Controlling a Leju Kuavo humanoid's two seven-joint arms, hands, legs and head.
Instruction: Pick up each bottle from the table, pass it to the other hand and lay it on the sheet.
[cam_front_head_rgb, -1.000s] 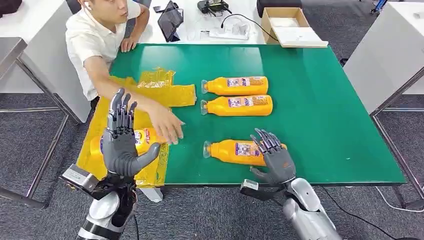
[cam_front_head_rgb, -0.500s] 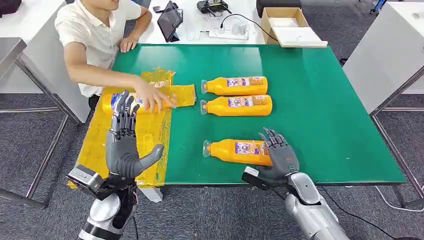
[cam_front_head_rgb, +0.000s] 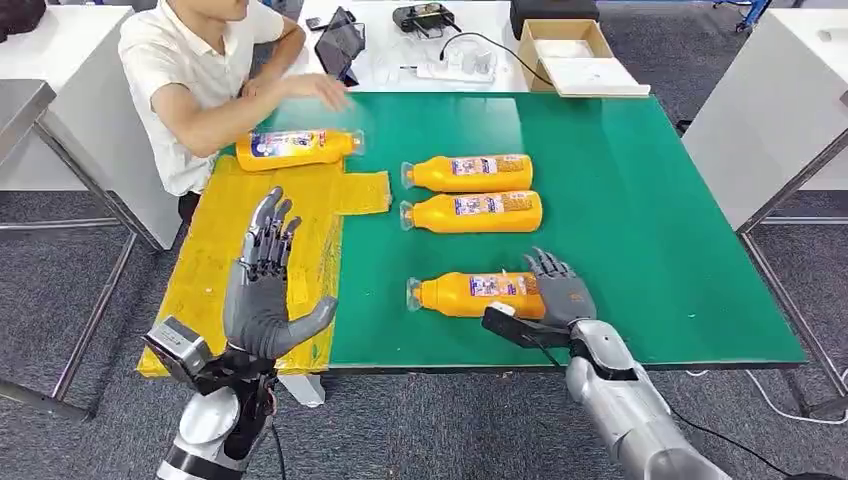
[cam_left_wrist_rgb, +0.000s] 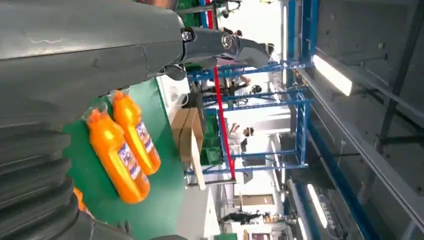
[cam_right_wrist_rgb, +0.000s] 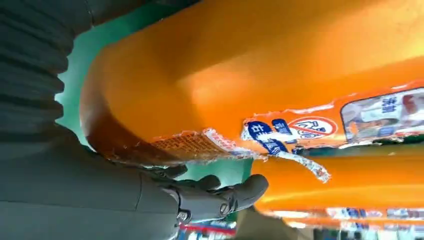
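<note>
**Right hand at near bottle, pick-up step in hand**

Head view. The right hand (cam_front_head_rgb: 562, 293) lies over the base end of the near bottle (cam_front_head_rgb: 470, 294), which rests flat on the green table (cam_front_head_rgb: 650, 220), cap toward the sheet (cam_front_head_rgb: 215, 255). Whether the fingers have closed round the bottle cannot be told here. The left hand (cam_front_head_rgb: 265, 290) is raised, upright, fingers spread, holding nothing, in front of the sheet's near end. Two more bottles (cam_front_head_rgb: 470, 172) lie side by side further back on the table. A fourth bottle (cam_front_head_rgb: 296, 148) lies at the sheet's far end, beside a seated person (cam_front_head_rgb: 190, 80) whose hand is above it. Judgement: the step is the grasp of the near bottle; next comes a firm closure, a lift, and a carry across to the waiting left hand.

Left wrist view. The two far bottles (cam_left_wrist_rgb: 120, 150) are smooth orange plastic, tapered to the neck, with printed labels. The left thumb (cam_left_wrist_rgb: 225, 47) stands clear of any object.

Right wrist view. The near bottle's (cam_right_wrist_rgb: 260, 75) glossy, rounded base sits against the right palm. Its label edge (cam_right_wrist_rgb: 280, 150) is torn and lifting. The fingers lie below the bottle in this view, a sliver of green between; full grip cannot be confirmed.
</note>
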